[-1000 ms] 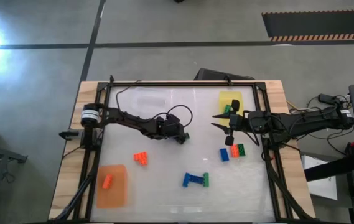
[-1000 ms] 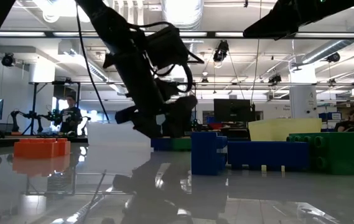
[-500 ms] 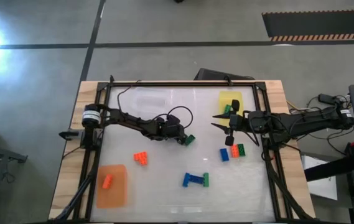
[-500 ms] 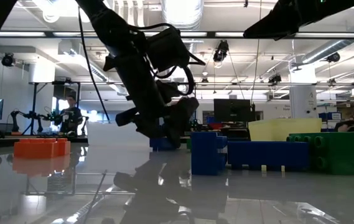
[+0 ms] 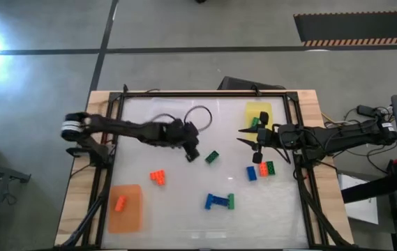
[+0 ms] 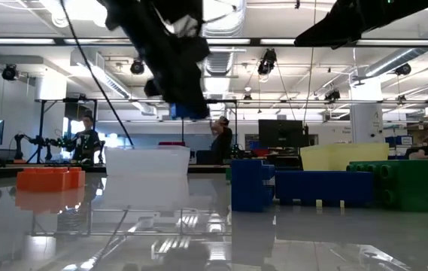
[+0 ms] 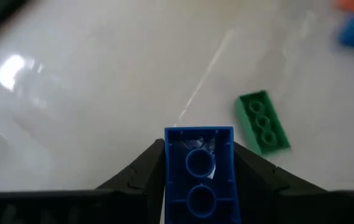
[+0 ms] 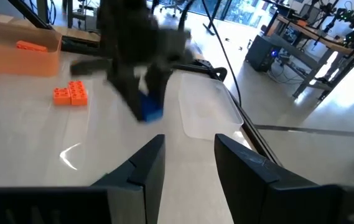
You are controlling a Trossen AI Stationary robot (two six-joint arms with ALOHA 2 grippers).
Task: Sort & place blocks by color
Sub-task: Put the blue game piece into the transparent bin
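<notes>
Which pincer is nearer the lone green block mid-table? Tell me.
Left. The left pincer, shut on a blue block, hangs just beside the green block. The right pincer waits open, farther off toward the yellow mat.

The left gripper [image 5: 192,153] has lifted off the table and drawn back toward its own side, its jaws now clamped on a small blue studded plastic brick [image 7: 199,174] that hangs clear above the surface. The small green studded plastic brick [image 5: 212,157], earlier just at the jaws, now lies alone on the table a little beyond the fingertips.
</notes>
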